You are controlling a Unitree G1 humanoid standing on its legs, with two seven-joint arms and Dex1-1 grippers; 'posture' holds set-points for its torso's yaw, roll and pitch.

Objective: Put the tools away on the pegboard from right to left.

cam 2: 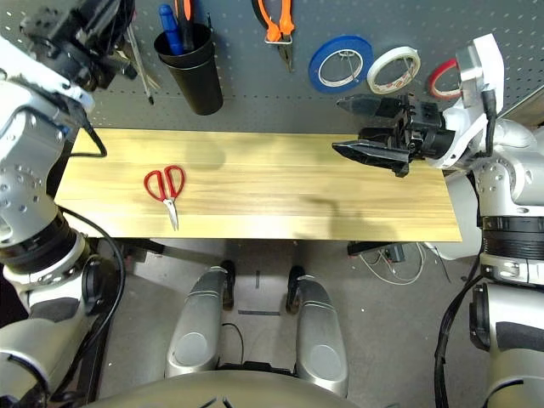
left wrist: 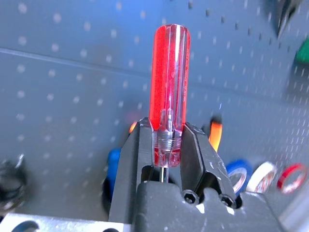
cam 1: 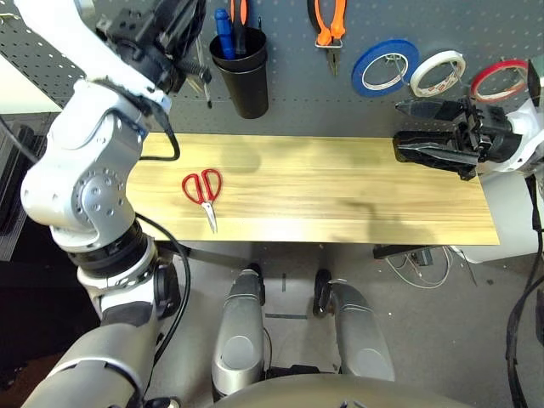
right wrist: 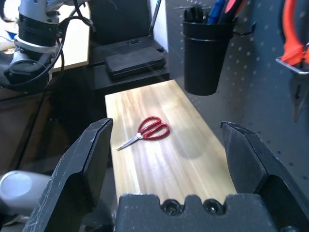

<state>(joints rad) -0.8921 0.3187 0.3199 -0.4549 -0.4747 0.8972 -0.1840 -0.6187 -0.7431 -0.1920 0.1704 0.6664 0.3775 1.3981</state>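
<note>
On the far left, the left gripper (left wrist: pixel 166 159) is raised in front of the pegboard (cam 1: pixel 289 93), its two black fingers pinching the red-handled screwdriver (left wrist: pixel 170 92) low on its clear red handle, the handle standing up out of the jaws and the metal shaft running down between them; judging by the task, it is held up near the board because it is the next tool to be stowed, most likely in the black cup (cam 1: pixel 242 72) just to the right of it, which already holds other handled tools, one of them blue. Below, on the wooden tabletop (cam 1: pixel 340 195), the red-handled scissors (cam 1: pixel 204 192) lie flat with blades closed and pointing toward the robot, well apart from either gripper, apparently left for last since they sit furthest left. Further right on the board the orange-handled pliers (cam 1: pixel 327 25) hang nose down from a hook, then come three tape rolls on hooks: a blue one (cam 1: pixel 384 66), a white one (cam 1: pixel 438 73) and the thin red tape ring (cam 1: pixel 500 80), so the right-hand tools seem to be done. At the far right the right gripper (cam 1: pixel 408 127) hovers over the table's end, pointing left, its fingers spread wide and holding nothing, probably waiting clear of the work. Counted: one screwdriver in hand, one pair of scissors on the table, one pair of pliers, three tape rolls, one cup.
</note>
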